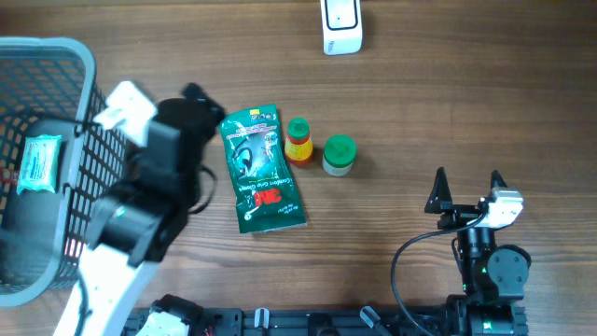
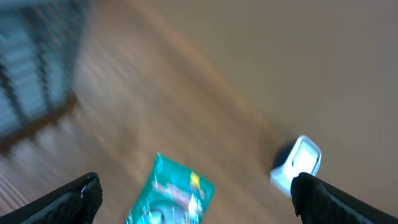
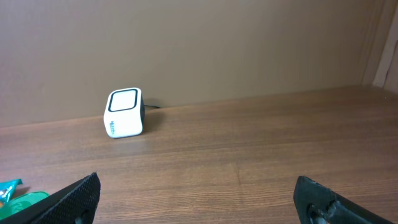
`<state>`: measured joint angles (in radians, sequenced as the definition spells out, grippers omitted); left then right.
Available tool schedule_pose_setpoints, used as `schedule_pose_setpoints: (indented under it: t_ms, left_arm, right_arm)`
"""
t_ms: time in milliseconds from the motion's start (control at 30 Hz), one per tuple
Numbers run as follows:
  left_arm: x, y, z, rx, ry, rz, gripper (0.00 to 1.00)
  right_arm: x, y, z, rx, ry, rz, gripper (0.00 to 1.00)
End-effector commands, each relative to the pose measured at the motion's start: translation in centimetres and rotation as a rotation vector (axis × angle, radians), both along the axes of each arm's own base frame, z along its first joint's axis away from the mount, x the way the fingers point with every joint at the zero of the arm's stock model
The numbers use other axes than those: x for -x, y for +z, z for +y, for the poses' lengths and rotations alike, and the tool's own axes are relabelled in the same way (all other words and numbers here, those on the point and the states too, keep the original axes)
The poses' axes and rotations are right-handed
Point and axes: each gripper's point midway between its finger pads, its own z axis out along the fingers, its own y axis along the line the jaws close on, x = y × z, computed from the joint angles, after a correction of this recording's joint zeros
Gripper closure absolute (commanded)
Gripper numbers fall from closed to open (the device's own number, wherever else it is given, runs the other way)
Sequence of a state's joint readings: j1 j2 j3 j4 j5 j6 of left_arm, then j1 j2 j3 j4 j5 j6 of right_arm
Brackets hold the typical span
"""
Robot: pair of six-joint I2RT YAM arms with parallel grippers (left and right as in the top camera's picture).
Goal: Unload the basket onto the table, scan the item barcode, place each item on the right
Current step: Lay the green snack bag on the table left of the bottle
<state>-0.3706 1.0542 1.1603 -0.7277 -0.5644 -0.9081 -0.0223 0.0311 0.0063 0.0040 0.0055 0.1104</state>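
Nearest you, at the lower right of the overhead view, your right gripper (image 1: 466,177) stands with its two black tapered fingers spread wide and nothing between them. Your left gripper (image 2: 196,180) is likewise spread wide and empty. In its blurred wrist view one dark finger sits in each lower corner. Its black-and-white arm reaches over the table beside the rim of the grey-blue slotted plastic basket (image 1: 56,45), which holds a pale teal wrapped pack (image 1: 39,163).

The task's thing, a glossy green flat plastic packet (image 1: 259,168), lies printed face up on the table just right of your left arm, clear of both grippers. Its long axis runs from your side toward the far edge, the far end leaning slightly to your left. The red logo sits toward the near end, and the print runs across the width.

Just right of the packet's far end lies a small bottle with a green cap and an orange-yellow label (image 1: 298,140). Near it stands a squat white jar with a green lid (image 1: 338,155).

The surface is a brown wood-grain table (image 1: 420,93), matt and smooth. At its far edge stands a white cube-shaped scanner with a dark-framed window (image 1: 341,26), well apart from the packet. Behind it rises a plain brown wall (image 3: 249,43).
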Motion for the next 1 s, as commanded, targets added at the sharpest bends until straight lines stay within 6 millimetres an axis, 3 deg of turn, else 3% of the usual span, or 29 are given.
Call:
schedule_pose_setpoints:
  t_ms: [0,33,133,167,267,433,567,767,967]
  left_arm:
    - [2.2,6.4,6.1,-0.116,0.144,-0.131,0.00]
    - [3.2,7.9,8.1,-0.129,0.201,-0.157,0.00]
    - [5.5,9.3,12.0,-0.136,0.337,-0.162,0.00]
    - [6.6,9.3,13.9,-0.145,0.412,-0.144,0.00]
    - [8.5,8.1,17.1,-0.146,0.531,-0.079,0.00]
    - [9.0,3.2,21.7,0.021,0.600,0.071,0.00]
    - [9.9,-3.4,25.5,0.256,0.673,0.246,0.00]
    - [12.2,-12.1,29.3,0.572,0.958,0.414,0.00]
    - [12.5,-17.3,28.7,0.772,1.106,0.522,0.00]
  right_arm:
    - [0.0,0.0,-0.3,0.006,-0.017,-0.003,0.00]
    - [0.0,0.0,-0.3,0.006,-0.016,-0.003,0.00]
    - [0.0,0.0,-0.3,0.006,-0.016,-0.003,0.00]
    - [0.0,0.0,-0.3,0.006,-0.017,-0.003,0.00]
    - [0.0,0.0,-0.3,0.006,-0.017,-0.003,0.00]
    - [0.0,0.0,-0.3,0.006,-0.017,-0.003,0.00]
    - [0.0,0.0,-0.3,0.006,-0.017,-0.003,0.00]
    - [0.0,0.0,-0.3,0.006,-0.016,-0.003,0.00]
    - [0.0,0.0,-0.3,0.006,-0.017,-0.003,0.00]
